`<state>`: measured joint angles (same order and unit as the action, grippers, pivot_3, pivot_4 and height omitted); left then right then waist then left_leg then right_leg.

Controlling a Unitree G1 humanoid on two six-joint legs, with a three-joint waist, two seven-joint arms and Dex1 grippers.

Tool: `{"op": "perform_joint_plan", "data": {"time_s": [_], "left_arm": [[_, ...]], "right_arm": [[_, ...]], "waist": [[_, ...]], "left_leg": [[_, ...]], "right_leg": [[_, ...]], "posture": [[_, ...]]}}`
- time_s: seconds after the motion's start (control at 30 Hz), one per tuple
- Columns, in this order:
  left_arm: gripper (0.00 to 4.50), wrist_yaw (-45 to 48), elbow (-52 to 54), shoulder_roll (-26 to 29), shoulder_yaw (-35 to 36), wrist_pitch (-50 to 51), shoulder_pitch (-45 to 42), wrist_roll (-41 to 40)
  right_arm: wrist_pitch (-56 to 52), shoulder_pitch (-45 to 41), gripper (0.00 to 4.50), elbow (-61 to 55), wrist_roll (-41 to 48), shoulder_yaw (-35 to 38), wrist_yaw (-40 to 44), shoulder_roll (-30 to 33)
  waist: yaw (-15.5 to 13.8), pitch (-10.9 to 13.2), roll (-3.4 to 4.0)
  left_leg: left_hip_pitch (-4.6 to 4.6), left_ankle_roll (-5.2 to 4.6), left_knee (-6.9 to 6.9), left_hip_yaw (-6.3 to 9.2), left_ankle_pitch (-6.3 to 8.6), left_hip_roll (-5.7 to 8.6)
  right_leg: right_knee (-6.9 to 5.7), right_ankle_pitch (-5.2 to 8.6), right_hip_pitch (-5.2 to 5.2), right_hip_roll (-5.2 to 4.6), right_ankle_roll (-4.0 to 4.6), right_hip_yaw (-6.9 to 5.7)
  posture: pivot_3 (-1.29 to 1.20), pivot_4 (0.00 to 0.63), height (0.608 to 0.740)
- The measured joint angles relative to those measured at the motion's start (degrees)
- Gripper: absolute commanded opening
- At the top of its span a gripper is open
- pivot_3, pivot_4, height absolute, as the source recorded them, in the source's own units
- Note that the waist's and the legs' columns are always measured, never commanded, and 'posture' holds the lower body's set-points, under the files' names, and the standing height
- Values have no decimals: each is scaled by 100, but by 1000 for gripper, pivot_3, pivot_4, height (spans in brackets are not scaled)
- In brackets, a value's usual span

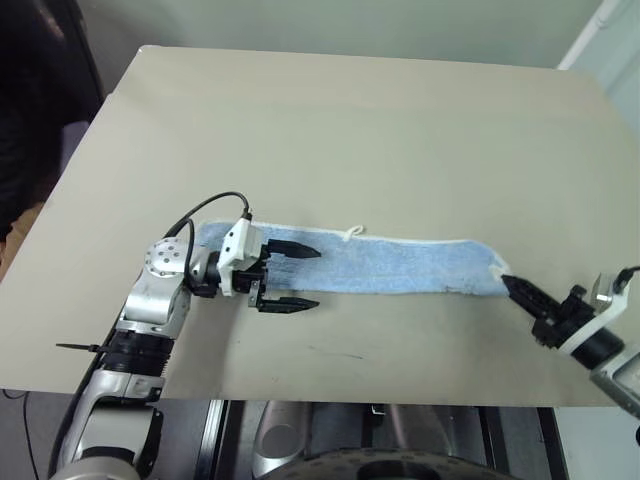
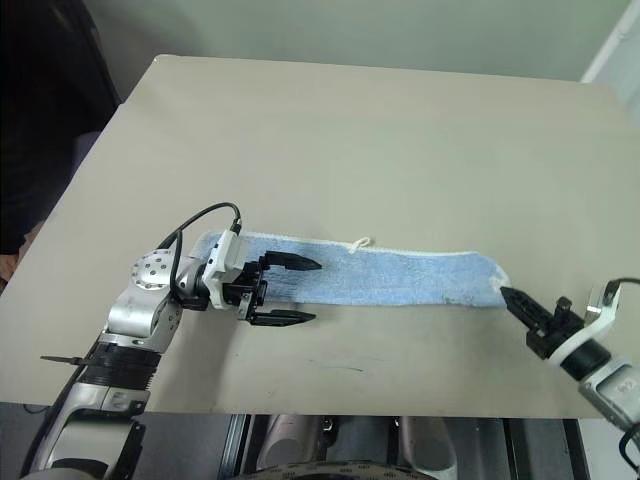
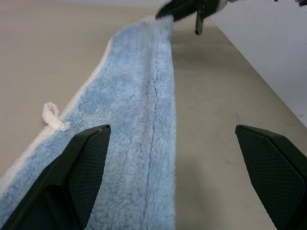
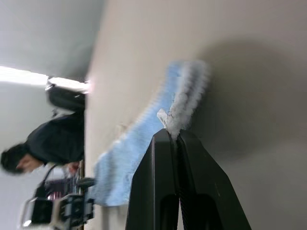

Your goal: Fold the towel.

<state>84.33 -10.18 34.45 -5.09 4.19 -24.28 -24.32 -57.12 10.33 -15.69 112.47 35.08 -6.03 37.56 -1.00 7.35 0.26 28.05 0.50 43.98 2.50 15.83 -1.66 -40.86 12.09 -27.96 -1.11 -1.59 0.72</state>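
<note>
Evenly and softly lit from overhead across the pale surface (image 1: 380, 130), with only faint, diffuse shadows under the left hand (image 1: 298, 277) and along the near edge of the towel (image 1: 400, 270), and no glare on the matte top. Sharp through the middle of both head views, darkening toward the far left corner. Markedly blurred in the right wrist view, where the towel smears into streaks, a soft dark shadow spreads on the surface behind the pinched cloth, and a bright overexposed strip of light (image 4: 43, 79) burns out beside a dim, out-of-focus person (image 4: 48, 141).
</note>
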Motion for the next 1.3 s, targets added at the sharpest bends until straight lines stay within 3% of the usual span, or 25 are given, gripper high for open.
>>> {"op": "perform_joint_plan", "data": {"time_s": [0.27,0.4,0.77,1.0,1.13,1.3], "left_arm": [[4500,-150,-233,4,193,95,-254,-53],[4500,-266,-231,6,329,236,-425,-143],[4500,-515,-358,-6,422,222,-588,-71],[4500,-627,-370,-24,438,218,-686,-40],[4500,-696,-374,-20,446,220,-691,-33],[4500,-740,-322,-23,440,237,-675,-33]], "right_arm": [[-598,-173,26,-63,-4,-88,842,1169],[-670,-151,26,-108,-5,-291,1036,1396],[-365,-1353,26,-590,-22,-1513,1099,1449],[-418,-2419,26,-656,-22,-2979,925,1483],[-441,-2976,26,-496,-41,-3612,866,1194],[-487,-3540,26,95,-606,-4400,715,360]], "waist": [[-23,-1,3],[-25,-1,3],[-15,-1,3],[-16,-1,3],[3,-2,2],[25,-2,2]], "left_leg": [[9,-33,0,0,-21,1],[8,2,0,-4,-32,2],[0,-11,1,-20,-37,3],[-3,-38,2,-24,-41,3],[-4,-71,3,-29,-30,3],[-3,-85,4,-31,-39,2]], "right_leg": [[2,1,1,0,21,3],[3,9,1,0,26,7],[2,3,0,4,14,27],[0,-15,-2,7,13,39],[-1,-27,-6,9,15,48],[-6,-51,-22,14,26,57]], "posture": [[0,150,697],[0,150,697],[0,150,697],[0,150,697],[0,150,697],[0,150,697]]}}
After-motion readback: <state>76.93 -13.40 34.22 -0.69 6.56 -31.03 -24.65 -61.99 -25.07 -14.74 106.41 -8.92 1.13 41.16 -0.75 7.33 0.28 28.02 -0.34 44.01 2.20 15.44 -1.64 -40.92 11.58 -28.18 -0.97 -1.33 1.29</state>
